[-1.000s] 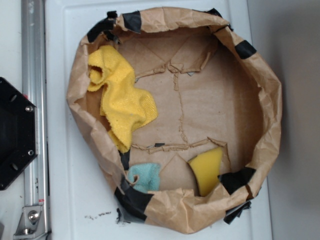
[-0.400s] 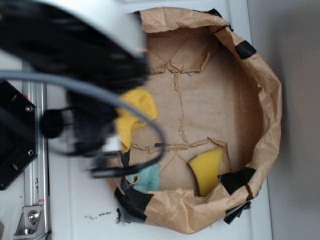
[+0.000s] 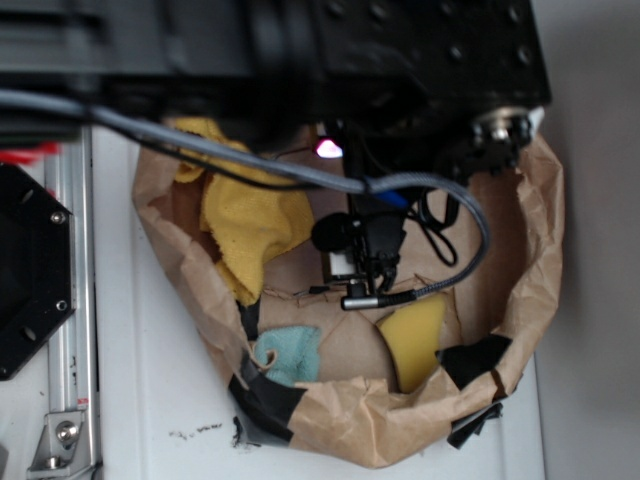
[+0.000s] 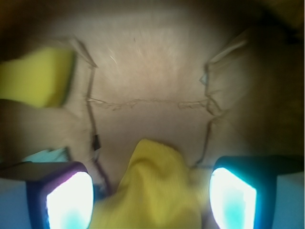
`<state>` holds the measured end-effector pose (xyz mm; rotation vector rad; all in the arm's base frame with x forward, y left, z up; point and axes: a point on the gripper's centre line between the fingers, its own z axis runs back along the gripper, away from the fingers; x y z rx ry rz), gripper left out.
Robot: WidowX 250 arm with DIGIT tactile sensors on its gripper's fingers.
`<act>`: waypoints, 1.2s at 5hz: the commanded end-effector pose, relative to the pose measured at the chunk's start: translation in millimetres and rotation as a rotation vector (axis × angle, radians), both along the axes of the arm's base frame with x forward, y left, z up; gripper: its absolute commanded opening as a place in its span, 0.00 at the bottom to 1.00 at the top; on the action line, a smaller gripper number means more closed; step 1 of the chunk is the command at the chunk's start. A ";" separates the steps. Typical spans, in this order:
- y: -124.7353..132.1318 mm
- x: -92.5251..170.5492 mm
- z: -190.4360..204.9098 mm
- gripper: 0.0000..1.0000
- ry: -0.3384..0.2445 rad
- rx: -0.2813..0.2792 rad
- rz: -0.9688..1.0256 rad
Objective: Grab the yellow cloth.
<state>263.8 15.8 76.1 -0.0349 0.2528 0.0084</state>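
End effector (image 4: pixel 151 191) released, straddling the yellow cloth (image 4: pixel 152 191) fold; drop straight down, pinch the ridge, avoid the sponge (image 4: pixel 35 76).

Exterior overhead, looking down; wrist close, low; both show yellow cloth (image 3: pixel 250 225).

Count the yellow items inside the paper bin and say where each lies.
2: the yellow cloth lies against the bin's left wall, and the yellow sponge sits at the lower right. The arm overhead may hide more.
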 end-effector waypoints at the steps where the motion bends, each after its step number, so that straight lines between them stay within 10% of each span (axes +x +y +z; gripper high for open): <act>1: -5.4 -71.9 -60.1 1.00 0.153 0.058 -0.044; 2: -5.5 -89.3 -69.4 0.25 0.211 0.094 0.020; 3: -7.5 -89.5 -66.1 0.00 0.198 0.107 0.017; 4: -4.2 -80.9 -54.0 0.00 0.177 0.093 0.047; 6: -14.3 -50.0 41.6 0.00 -0.215 0.046 0.168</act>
